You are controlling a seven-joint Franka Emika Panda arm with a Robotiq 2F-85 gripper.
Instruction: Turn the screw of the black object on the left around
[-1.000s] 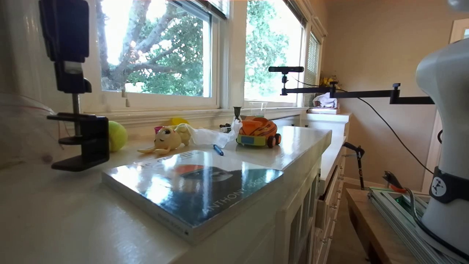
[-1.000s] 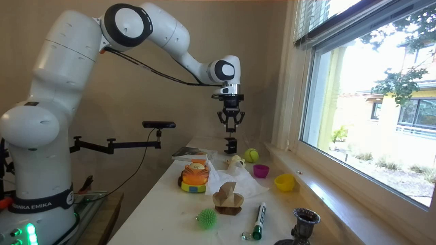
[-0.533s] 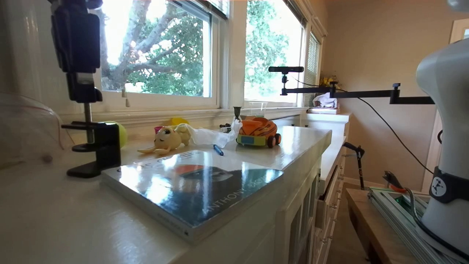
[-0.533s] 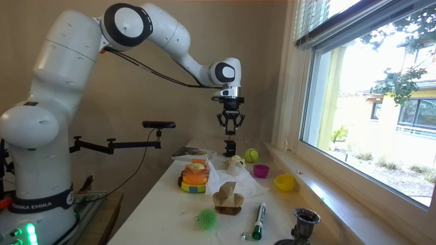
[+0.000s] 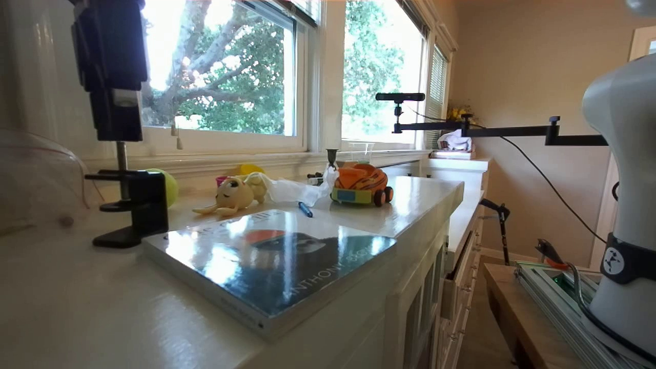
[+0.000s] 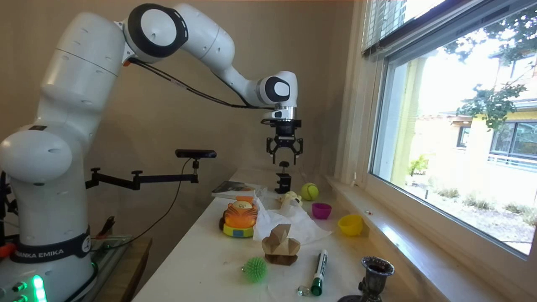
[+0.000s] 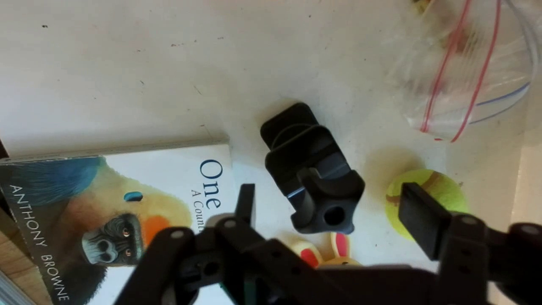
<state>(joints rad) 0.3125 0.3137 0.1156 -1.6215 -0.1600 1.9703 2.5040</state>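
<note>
The black object [image 6: 284, 183], a small clamp-like stand, stands upright on the counter beside the book. Its screw [image 5: 122, 156] rises from it; in an exterior view the top is hidden behind a finger. From above, in the wrist view, the lobed knob of the screw [image 7: 338, 199] shows a round hole in its middle. My gripper [image 7: 332, 207] points down over it with open jaws, one finger on each side of the knob and gaps on both sides. In an exterior view the fingertips [image 6: 274, 161] are about level with the knob's top.
A book [image 7: 161, 182] lies close on one side, a tennis ball [image 7: 444, 195] on the other. Nearby are a clear plastic bag [image 7: 461, 72] and a bunny toy [image 5: 233, 193]. Farther along stand an orange toy car [image 6: 239, 216], a pink cup [image 6: 321, 210] and the window sill [image 6: 402, 239].
A second ago my gripper was shut on the knob. Gripper and black object came lower and nearer the book, then the jaws spread and let go, leaving the object standing.
</note>
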